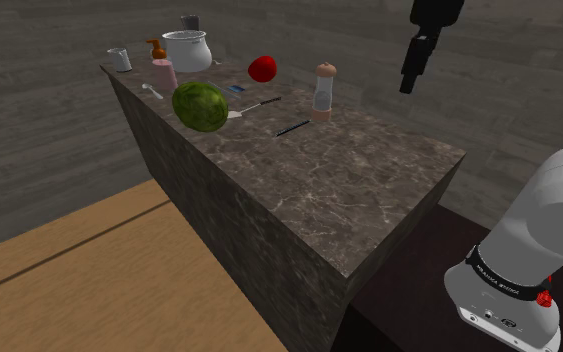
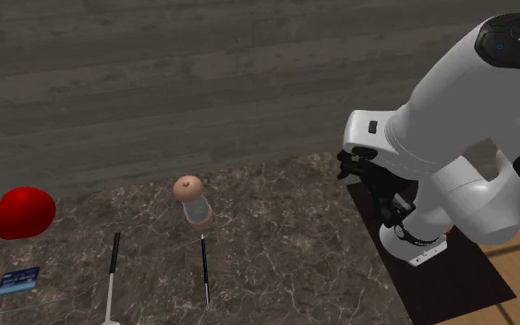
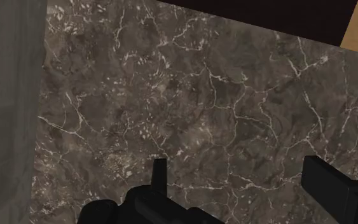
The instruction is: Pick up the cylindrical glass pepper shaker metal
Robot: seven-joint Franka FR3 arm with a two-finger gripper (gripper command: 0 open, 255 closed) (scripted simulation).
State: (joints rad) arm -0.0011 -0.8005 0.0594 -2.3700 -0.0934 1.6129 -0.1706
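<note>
Light is falling dim and even across all three views, the grey plank wall (image 1: 269, 30) and the dark veined surface (image 1: 369, 170) reading murky while the white arm (image 2: 461, 102) is catching the most brightness and shading to grey on its underside. The wooden floor (image 1: 89, 270) is glowing warmer than the rest in the shoulder view, and the surface's side face is sitting darker than its top. Edges are rendering crisp from near to far, the pale veins in the wrist view showing sharp.
</note>
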